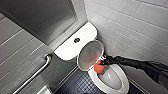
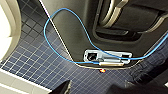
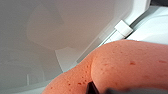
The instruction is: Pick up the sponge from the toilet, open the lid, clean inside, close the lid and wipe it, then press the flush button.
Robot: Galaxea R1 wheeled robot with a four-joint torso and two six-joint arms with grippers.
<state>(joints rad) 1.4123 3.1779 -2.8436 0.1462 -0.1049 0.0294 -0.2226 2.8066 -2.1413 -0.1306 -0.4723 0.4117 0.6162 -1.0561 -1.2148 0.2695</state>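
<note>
Sponge point(image 1: 98, 68): orange-red, gripped by the closed right hand point(image 1: 103, 63), centre frame, at rear rim of toilet point(image 1: 120, 87) bowl, just beside raised lid point(image 1: 89, 53). Cistern point(image 1: 67, 47): upper centre. Floor point(image 1: 77, 86): dark blue tiles, bottom.

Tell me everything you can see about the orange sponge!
The sponge is small, orange-red and soft-looking. The right wrist view shows tiny holes all over its surface. The right gripper holds it at the back of the toilet bowl, just below the raised lid. It looks squeezed where it is gripped. Whether it touches the bowl's rim cannot be told.
</note>
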